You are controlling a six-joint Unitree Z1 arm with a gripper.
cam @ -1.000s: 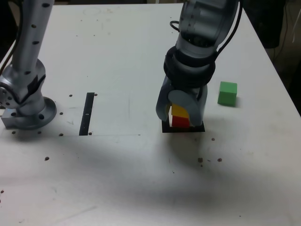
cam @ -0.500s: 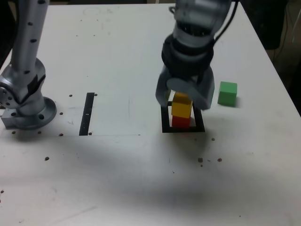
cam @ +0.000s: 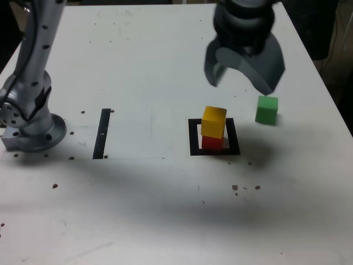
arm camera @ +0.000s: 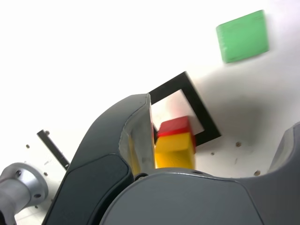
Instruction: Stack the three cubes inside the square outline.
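The pincer [cam: 242,76] hangs over the surface [cam: 149,204], its jaws spread wide with nothing between them. Below it, the yellow cube [cam: 213,121] sits on top of the red cube [cam: 212,143], and that pair stands inside the black square outline [cam: 234,148]. The green cube [cam: 267,110] rests by itself on the surface, outside the outline, toward the exterior view's right, near the pincer but lower down.
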